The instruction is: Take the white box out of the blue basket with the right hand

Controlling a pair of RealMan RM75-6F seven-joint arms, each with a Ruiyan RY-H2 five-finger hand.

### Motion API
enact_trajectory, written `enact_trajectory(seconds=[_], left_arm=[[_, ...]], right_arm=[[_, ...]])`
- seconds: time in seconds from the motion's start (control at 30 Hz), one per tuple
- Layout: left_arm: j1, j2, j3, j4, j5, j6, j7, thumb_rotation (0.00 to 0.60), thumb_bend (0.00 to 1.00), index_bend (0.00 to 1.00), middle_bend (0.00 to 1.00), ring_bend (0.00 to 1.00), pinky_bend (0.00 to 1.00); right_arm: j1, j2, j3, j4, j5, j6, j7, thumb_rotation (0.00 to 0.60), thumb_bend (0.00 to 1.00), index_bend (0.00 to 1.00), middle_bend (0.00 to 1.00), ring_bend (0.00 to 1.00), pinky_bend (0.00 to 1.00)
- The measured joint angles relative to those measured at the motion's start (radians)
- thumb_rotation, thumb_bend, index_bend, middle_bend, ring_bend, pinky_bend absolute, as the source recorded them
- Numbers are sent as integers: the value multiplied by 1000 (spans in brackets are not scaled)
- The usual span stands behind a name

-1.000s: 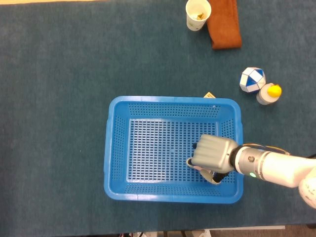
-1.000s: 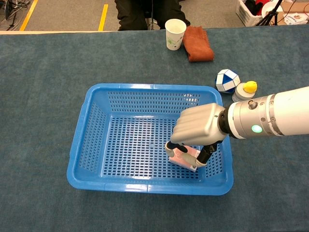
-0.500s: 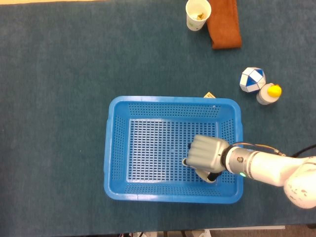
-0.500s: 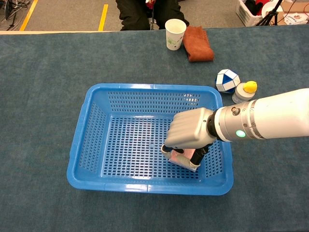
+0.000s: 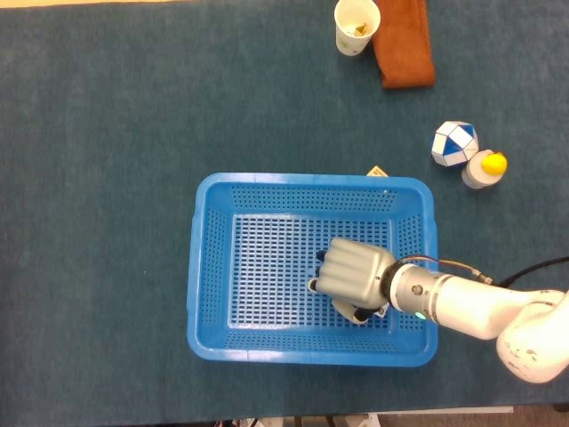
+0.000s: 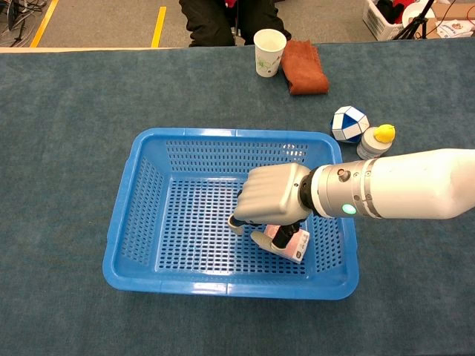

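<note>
The blue basket [image 5: 311, 181] [image 6: 230, 133] stands in the middle of the table. A white box [image 6: 295, 245] with pink marks lies on the basket floor near the front right corner; the head view shows only a sliver of the box [image 5: 363, 313] under the hand. My right hand [image 5: 354, 271] [image 6: 271, 199] is down inside the basket, palm over the box's left end, and its fingers [image 6: 260, 237] touch the box. One finger sticks out to the left, off the box. Whether the box is gripped is hidden. My left hand is not visible.
A paper cup [image 5: 356, 25] [image 6: 269, 50] and a brown cloth [image 5: 404, 44] [image 6: 304, 67] lie at the far side. A blue-and-white ball [image 5: 454, 143] [image 6: 349, 123] and a yellow-capped bottle [image 5: 484, 168] [image 6: 377, 139] sit right of the basket.
My right hand has slid leftward across the basket floor. The white box has stayed in nearly the same spot and now shows at the hand's right side.
</note>
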Motion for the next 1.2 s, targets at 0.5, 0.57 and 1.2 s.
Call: enact_trajectory(seconds=[0.5, 0.57, 1.2], left_arm=[[-1, -4, -6, 9, -4, -6, -6, 600, 248, 309, 343, 233, 224], [1, -4, -5, 10, -5, -4, -8, 600, 248, 309, 342, 233, 224], [13, -5, -9, 16, -16, 5, -14, 600, 248, 309, 342, 233, 219]], right_arm=[[90, 113, -36, -65, 13, -146, 65, 279, 662, 283, 423, 266, 406], [102, 94, -45, -53, 25, -149, 61, 279, 662, 283, 423, 266, 406], [135, -44, -79, 16, 71, 27, -5, 274, 646, 283, 369, 233, 404]])
